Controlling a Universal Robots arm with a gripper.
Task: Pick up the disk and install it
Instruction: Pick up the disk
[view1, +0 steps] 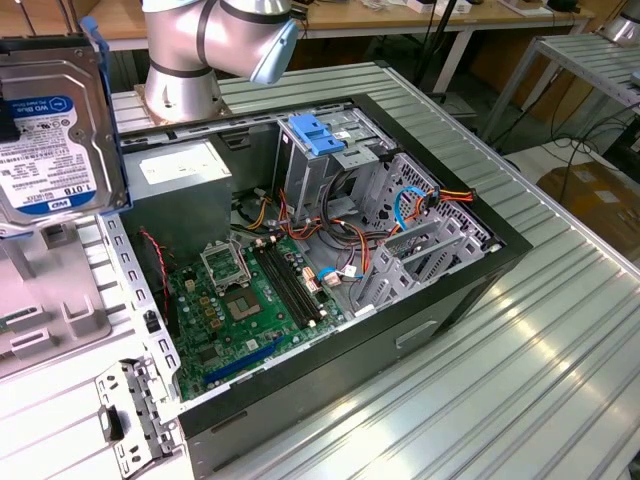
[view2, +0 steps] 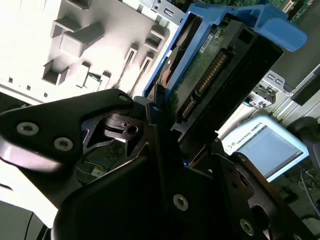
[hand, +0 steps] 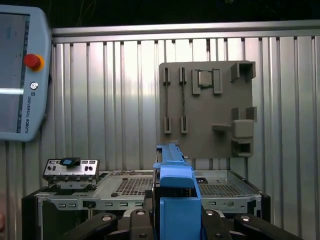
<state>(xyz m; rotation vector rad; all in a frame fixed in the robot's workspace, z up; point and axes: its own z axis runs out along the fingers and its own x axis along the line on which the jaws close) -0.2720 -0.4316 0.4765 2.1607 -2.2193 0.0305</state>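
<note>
The disk (view1: 50, 140) is a silver hard drive with a blue-and-white label and blue side rails, held up in the air at the exterior view's left, above a grey fixture plate. In the second wrist view its dark underside and connector edge (view2: 210, 75) stand between my black fingers (view2: 160, 135). My gripper (view2: 187, 145) is shut on the disk. In the first wrist view the blue rail (hand: 172, 195) of the disk rises edge-on from my gripper (hand: 172, 222).
The open computer case (view1: 450, 290) lies on the ribbed metal table with its motherboard (view1: 240, 300) exposed. A blue bracket (view1: 315, 135) sits on the drive cage, beside the grey power supply (view1: 175, 170). The grey fixture plate (hand: 205, 110) and a teach pendant (hand: 20, 75) are nearby.
</note>
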